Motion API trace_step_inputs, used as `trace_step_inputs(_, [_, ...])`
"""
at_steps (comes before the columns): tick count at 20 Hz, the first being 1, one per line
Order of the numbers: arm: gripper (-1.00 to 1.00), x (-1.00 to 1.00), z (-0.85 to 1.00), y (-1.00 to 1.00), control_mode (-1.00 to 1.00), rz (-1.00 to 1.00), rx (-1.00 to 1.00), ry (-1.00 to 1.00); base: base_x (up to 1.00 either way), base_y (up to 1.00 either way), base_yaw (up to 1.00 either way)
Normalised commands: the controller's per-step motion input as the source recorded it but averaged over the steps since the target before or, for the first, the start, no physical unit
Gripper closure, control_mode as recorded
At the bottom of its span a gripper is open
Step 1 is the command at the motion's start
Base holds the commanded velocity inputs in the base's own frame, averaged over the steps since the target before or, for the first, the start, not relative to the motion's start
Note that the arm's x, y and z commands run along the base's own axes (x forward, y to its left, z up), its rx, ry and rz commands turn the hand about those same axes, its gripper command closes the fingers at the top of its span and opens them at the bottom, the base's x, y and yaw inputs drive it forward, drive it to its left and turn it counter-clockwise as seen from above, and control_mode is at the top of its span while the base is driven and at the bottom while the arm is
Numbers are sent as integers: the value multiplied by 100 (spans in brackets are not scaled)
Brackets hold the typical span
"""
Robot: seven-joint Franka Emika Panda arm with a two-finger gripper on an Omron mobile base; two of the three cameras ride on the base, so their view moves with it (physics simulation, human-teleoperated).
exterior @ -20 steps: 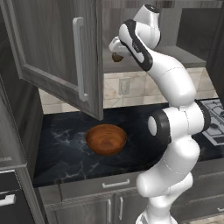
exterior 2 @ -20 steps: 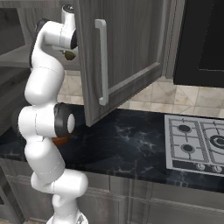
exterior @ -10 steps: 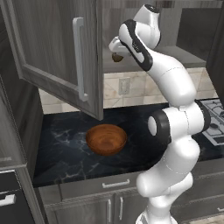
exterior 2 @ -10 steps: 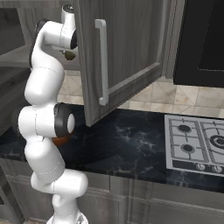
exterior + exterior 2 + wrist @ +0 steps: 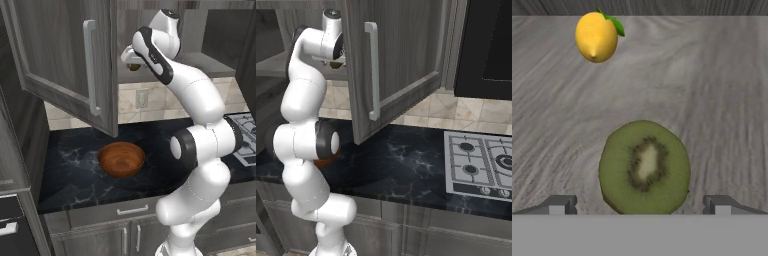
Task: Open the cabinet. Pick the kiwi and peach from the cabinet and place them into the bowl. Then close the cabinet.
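Two fruits lie on the grey wood-grain shelf [image 5: 712, 90] inside the cabinet [image 5: 65, 65], as the hand view records: the kiwi [image 5: 644, 167], a cut green face with a pale core, lies close ahead, and a yellow peach [image 5: 596, 36] with a green leaf lies farther back, well apart from it. The pincer [image 5: 639, 205] stands with its tips spread wide, one to either side of the kiwi, neither tip touching the fruit, and it holds nothing. In the left base view the pincer [image 5: 131, 59] sits at the front of the cabinet opening, with a small dark fruit visible just beneath it; whether the tips touch it cannot be told from that view. Two cabinet doors hang swung out over the table [image 5: 75, 165], their silver bar handles [image 5: 372, 70] facing the room. The bowl [image 5: 121, 159], reddish-brown wood, rests upright on the dark marble table below the open doors. A gas hob [image 5: 481, 165] is set into the table to the robot's right.
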Motion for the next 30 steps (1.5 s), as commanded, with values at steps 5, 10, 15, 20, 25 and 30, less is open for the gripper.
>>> trace_step_inputs(5, [-100, 0, 0, 0, -100, 0, 0, 0, 0, 0, 0])
trace_step_inputs(10, [-100, 7, 0, 0, -100, 0, 0, 0, 0, 0, 0])
trace_step_inputs(15, [-100, 19, 0, 0, -100, 0, 0, 0, 0, 0, 0])
trace_step_inputs(20, [-100, 19, 0, 0, -100, 0, 0, 0, 0, 0, 0])
trace_step_inputs(25, [100, 2, 0, 0, -100, 0, 0, 0, 0, 0, 0])
trace_step_inputs(30, [100, -37, 0, 0, -100, 0, 0, -4, 0, 0, 0])
